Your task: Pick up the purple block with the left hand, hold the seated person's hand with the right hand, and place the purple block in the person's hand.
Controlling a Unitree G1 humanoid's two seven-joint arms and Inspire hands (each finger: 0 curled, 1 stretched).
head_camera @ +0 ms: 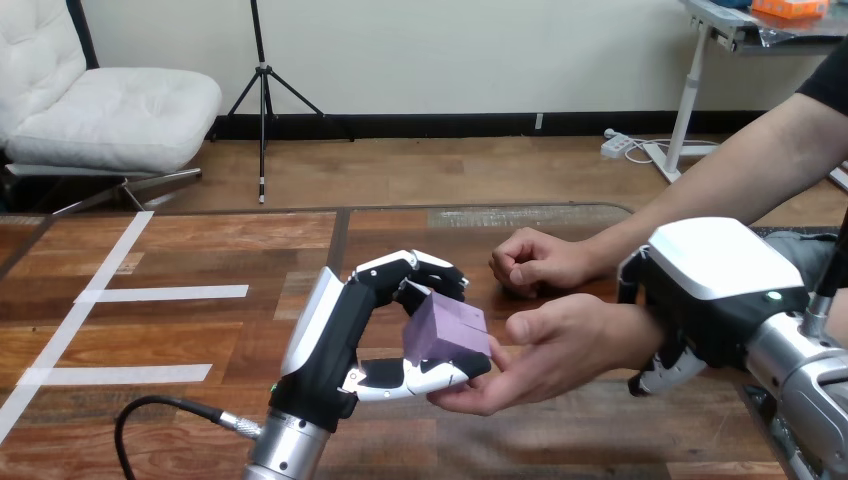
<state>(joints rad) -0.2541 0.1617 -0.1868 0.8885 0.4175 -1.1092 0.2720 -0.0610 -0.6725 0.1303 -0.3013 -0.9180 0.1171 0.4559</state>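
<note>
The left hand [335, 335] clamps its fingers [425, 375] on the purple block [447, 330] at the person's hand [560, 345] (open to receive it), while the right hand [715, 275] curls round the person's wrist [622, 325], steadying it.

3 white tape strips [165, 293] lie on the wooden table's [590, 440] left part. The person's clenched hand [535, 262] rests toward its far edge.

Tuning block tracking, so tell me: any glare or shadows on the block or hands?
Head view: block evenly lit, no glare; right hand's white shell shines brightest; soft shadow on the table beneath the person's open hand.
</note>
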